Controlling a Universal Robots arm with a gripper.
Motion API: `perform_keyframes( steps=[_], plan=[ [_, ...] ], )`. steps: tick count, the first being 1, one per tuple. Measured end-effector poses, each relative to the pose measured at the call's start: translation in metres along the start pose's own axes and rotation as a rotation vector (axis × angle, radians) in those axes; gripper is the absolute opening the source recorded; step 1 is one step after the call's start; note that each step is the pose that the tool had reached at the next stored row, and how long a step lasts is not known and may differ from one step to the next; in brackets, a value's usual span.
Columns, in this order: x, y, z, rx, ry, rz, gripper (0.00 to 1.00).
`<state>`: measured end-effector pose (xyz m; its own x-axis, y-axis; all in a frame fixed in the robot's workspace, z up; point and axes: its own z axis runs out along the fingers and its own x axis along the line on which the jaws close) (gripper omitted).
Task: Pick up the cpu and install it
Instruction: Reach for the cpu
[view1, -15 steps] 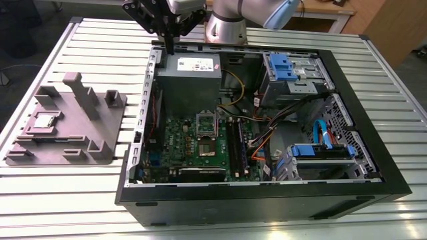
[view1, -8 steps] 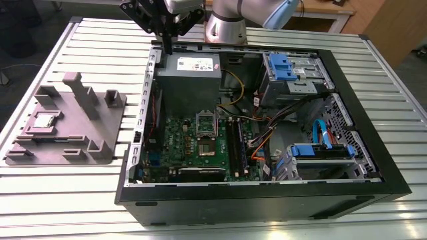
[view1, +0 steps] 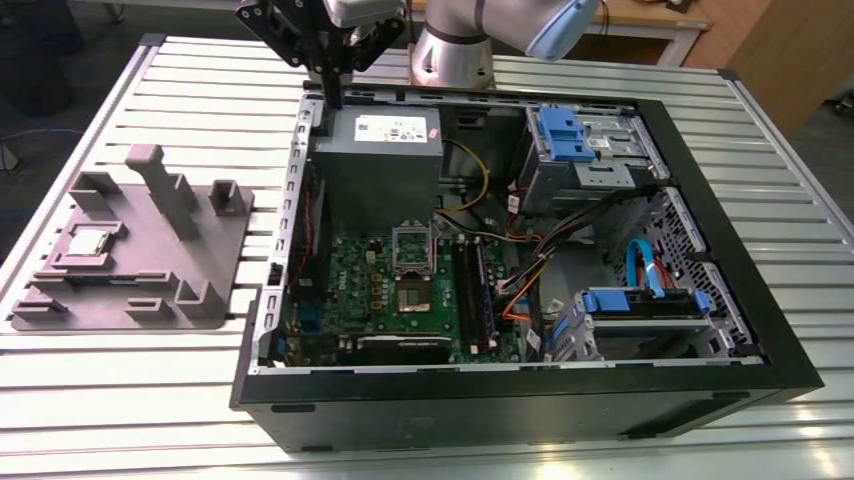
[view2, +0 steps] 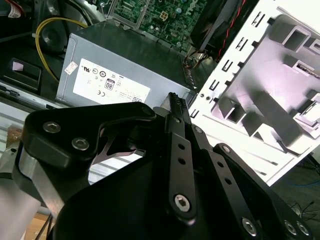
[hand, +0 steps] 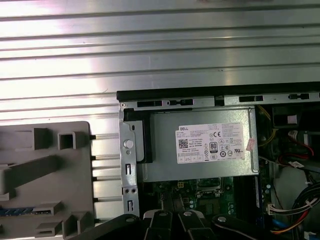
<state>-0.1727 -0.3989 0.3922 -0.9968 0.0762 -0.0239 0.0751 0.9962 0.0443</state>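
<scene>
Well, the gripper (view1: 330, 92) hangs near the top of the exterior view, a bit left of the middle. It is over the back edge of the big black computer box (view1: 534, 405), which lies open on the metal table (view1: 120, 400). Its two thin black fingers (view2: 172, 107) are pressed together and point down, and they hold nothing. The tip is just above a corner of the grey power box (view1: 380, 165). In the second wrist view the gripper (view2: 175, 102) has the power box and its white sticker right past its tip. The cpu (view1: 87, 242) is well apart from the gripper. It lies flat in a little square seat on the grey tray (view1: 214, 262), at the exterior view's left, outside the computer box. It is small, square and shiny. Inside the computer box, near the middle of the exterior view, is the green board (view1: 350, 275), and the square socket (view1: 411, 265) sits on it.
</scene>
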Motion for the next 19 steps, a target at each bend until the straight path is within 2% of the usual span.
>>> perform_keyframes(
  steps=[19],
  plan=[
    [0.0046,-0.0004,0.0001,0.0,-0.0001,0.0,0.1]
  ],
)
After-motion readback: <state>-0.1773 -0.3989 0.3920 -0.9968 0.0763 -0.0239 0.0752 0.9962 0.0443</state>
